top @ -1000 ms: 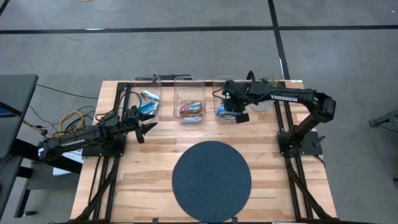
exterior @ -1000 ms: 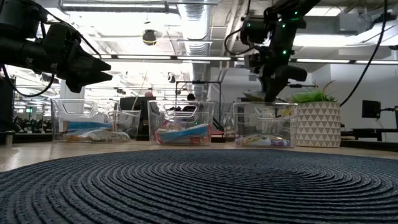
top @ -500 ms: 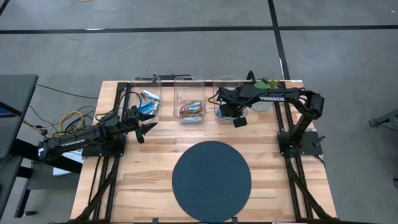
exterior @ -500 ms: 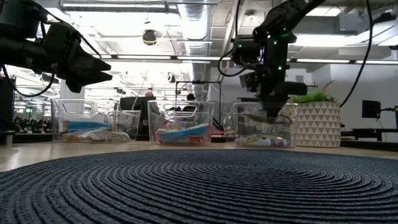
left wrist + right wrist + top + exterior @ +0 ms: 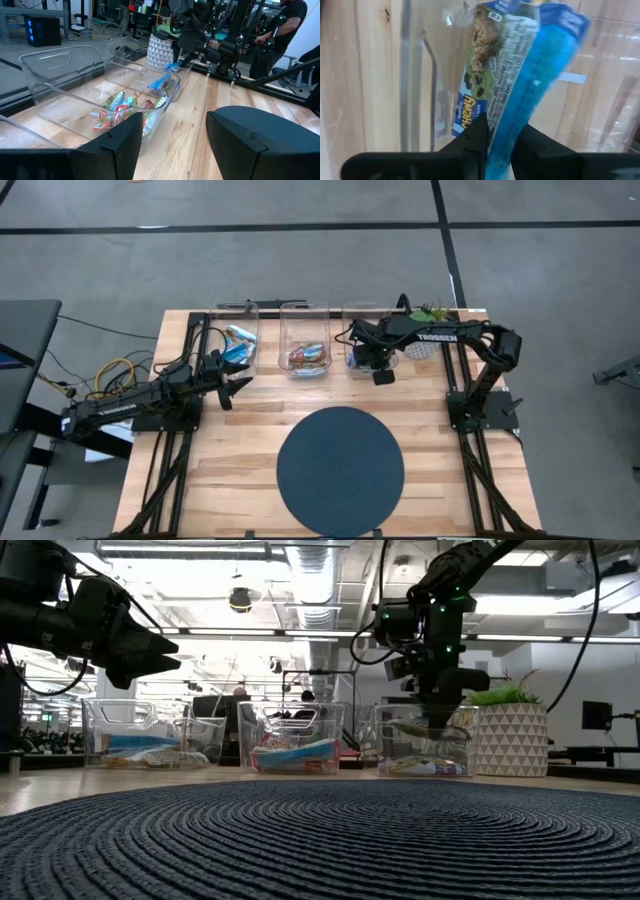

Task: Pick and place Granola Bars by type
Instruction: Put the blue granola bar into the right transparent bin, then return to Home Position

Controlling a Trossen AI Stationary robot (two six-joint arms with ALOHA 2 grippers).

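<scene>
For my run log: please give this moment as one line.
right gripper: shut on blue granola bar, over right bin | left gripper: open, waiting

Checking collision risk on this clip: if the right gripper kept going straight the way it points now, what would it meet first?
The right gripper, shut on a blue granola bar, points down into the right clear bin; it would likely first meet the bars lying there, though depth is unclear.

Three clear bins (image 5: 305, 352) line the table's (image 5: 250, 440) twelve o'clock edge with a planter (image 5: 425, 345) beside them, while the round mat (image 5: 340, 470) at six o'clock lies flat and passable.
</scene>
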